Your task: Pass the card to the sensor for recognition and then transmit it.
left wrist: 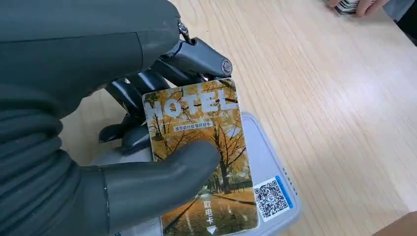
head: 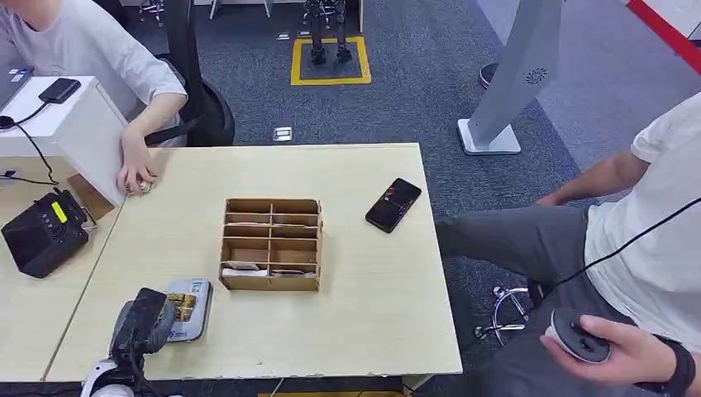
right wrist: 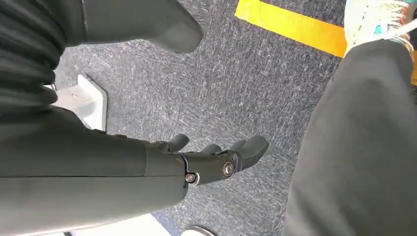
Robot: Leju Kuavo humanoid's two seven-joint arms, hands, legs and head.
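At the near-left corner of the wooden counter (head: 347,331), the left hand (head: 142,324) grasps the card (left wrist: 201,147) btwn thumb and fingers (left wrist: 194,59). Card shows a yellow autumn-tree pic w/ "MOTEL" across one end; thumb lies across its face, darker fingers behind the far edge. Card sits flat over the sensor (head: 192,308), a light grey pad w/ rounded corners and a QR sticker (left wrist: 270,198) on the part not covered. Can't tell if card actually touches the pad or is just above it.

Right hand (right wrist: 216,160) hangs beside the body over grey carpet (right wrist: 236,88), fingers loosely curled, nothing in it; released. A dark trouser leg (right wrist: 359,147) is close beside it, yellow floor tape (right wrist: 290,27) beyond.

Mid-counter: a cardboard organizer (head: 271,244) w/ two columns of slots, a few cards lying in the lower slots. A black phone (head: 393,204) lies face up nr the right edge, well apart from the organizer.

Far-left: a person in a grey top rests a hand (head: 135,172) on the counter edge, by a white box (head: 62,124) w/ a small black device on top. A black box w/ yellow label (head: 45,231) sits on the adjoining counter to the left. At right, a seated person in a white shirt holds a round grey object (head: 576,335).
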